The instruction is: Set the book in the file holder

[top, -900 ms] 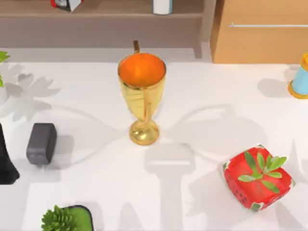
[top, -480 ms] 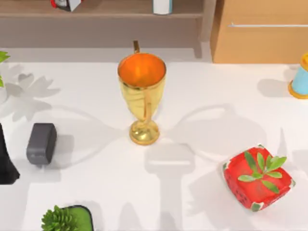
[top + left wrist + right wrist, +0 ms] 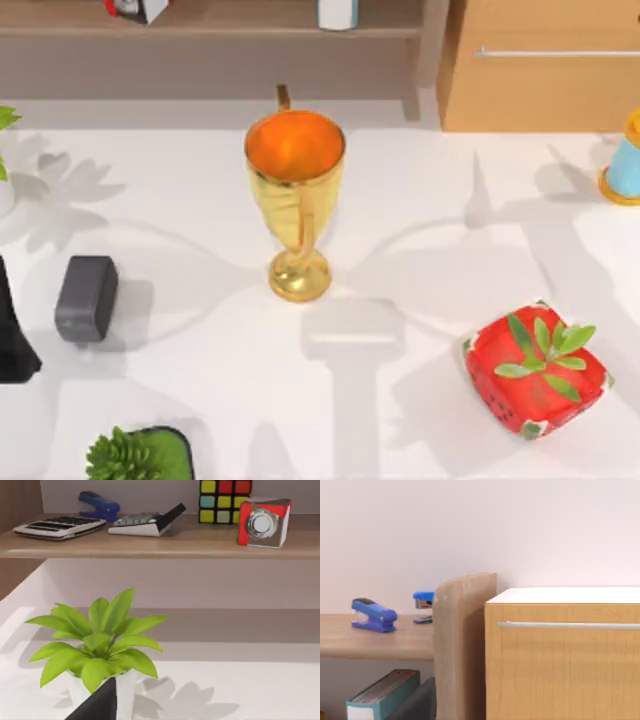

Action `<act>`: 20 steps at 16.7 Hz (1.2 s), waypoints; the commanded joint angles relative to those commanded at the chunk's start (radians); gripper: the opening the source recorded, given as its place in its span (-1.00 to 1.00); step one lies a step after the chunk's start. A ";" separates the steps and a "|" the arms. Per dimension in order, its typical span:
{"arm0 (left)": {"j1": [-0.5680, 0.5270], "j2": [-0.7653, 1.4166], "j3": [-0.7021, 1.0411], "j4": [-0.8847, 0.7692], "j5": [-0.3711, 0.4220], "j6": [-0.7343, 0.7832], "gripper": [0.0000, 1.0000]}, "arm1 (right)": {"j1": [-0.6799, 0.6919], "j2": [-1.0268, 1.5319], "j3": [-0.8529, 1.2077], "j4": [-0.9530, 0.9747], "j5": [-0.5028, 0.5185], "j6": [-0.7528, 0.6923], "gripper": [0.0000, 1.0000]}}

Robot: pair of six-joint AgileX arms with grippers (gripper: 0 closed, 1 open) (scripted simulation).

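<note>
The book is at the bottom left of the right wrist view. A black upright piece [image 3: 14, 340], cut off by the table's left edge, looks like the file holder; a dark wedge [image 3: 97, 705] in front of the plant pot in the left wrist view is my gripper finger. My left wrist camera faces a potted plant [image 3: 97, 645] and a wall shelf [image 3: 160, 542]. My right wrist camera faces a wooden cabinet [image 3: 565, 655] and a shelf post [image 3: 465, 645] from high up. Arm shadows [image 3: 350, 340] lie across the white table [image 3: 200, 400].
A gold cup [image 3: 295, 190] stands mid-table. A red leaf-topped box [image 3: 535, 370] sits front right, a dark grey block [image 3: 86, 298] at the left, a green plant [image 3: 135, 455] at the front left and a blue-and-orange object [image 3: 625, 165] at the right edge.
The shadow on the table's right side has swept toward the back, now reaching a thin spike near the back right. Nothing on the table has moved.
</note>
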 joint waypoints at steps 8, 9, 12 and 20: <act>0.000 0.000 0.000 0.000 0.000 0.000 1.00 | 0.222 0.950 0.595 0.163 0.272 0.007 1.00; 0.000 0.000 0.000 0.000 0.000 0.000 1.00 | 0.237 1.035 0.654 0.164 0.305 0.010 1.00; 0.000 0.000 0.000 0.000 0.000 0.000 1.00 | 0.260 1.228 0.800 0.152 0.396 0.020 1.00; 0.000 0.000 0.000 0.000 0.000 0.000 1.00 | 0.255 1.346 0.918 0.127 0.476 0.030 1.00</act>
